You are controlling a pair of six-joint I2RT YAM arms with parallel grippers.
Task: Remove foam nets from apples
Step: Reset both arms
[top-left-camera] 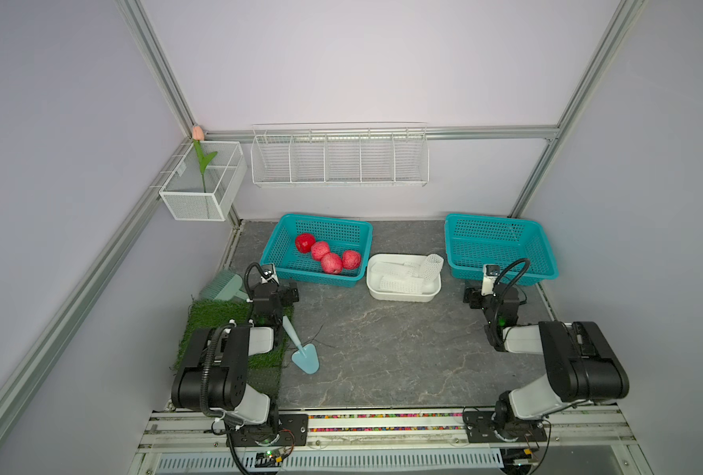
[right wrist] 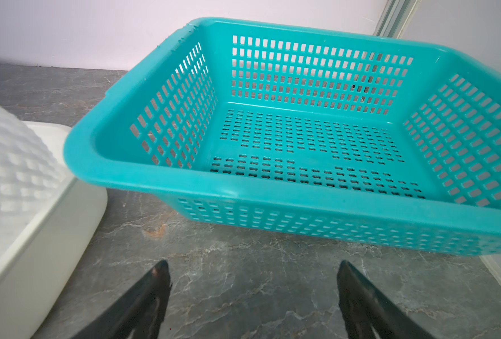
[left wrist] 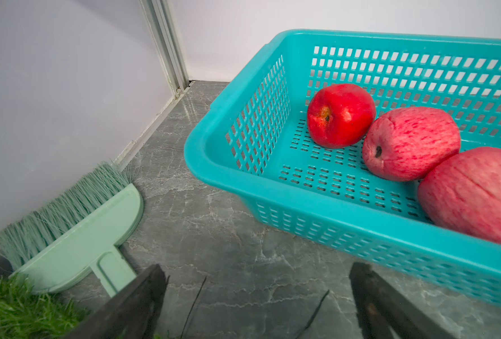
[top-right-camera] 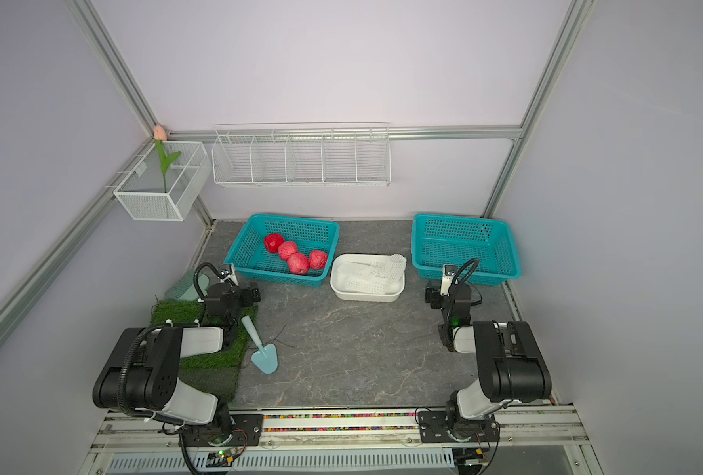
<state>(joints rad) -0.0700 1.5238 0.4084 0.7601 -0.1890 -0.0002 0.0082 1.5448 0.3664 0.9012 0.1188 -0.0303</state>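
Note:
Several bare red apples lie in a row in the left teal basket (top-left-camera: 312, 280) (top-right-camera: 277, 278). The deep red apple (top-left-camera: 305, 242) (left wrist: 341, 114) is farthest left, with streaked pink ones (top-left-camera: 331, 263) (left wrist: 410, 143) beside it. No mesh is on any of them. The white foam nets (top-left-camera: 407, 274) (top-right-camera: 372, 274) (right wrist: 8, 164) are piled in a white tray (top-left-camera: 399, 297) between the two baskets. One net stands upright at the tray's right end. My left gripper (left wrist: 258, 281) (top-left-camera: 291, 294) is open and empty, low over the table in front of the apple basket. My right gripper (right wrist: 253, 276) (top-left-camera: 471, 298) is open and empty, in front of the other teal basket.
An empty teal basket (top-left-camera: 506, 272) (right wrist: 184, 182) stands at back right. A green brush (top-left-camera: 222, 288) (left wrist: 76, 234), a grass mat (top-left-camera: 214, 316) and a blue trowel (top-left-camera: 305, 355) lie by the left arm. White wire racks (top-left-camera: 339, 158) hang on the back wall, and a wire box (top-left-camera: 201, 201) holds a tulip.

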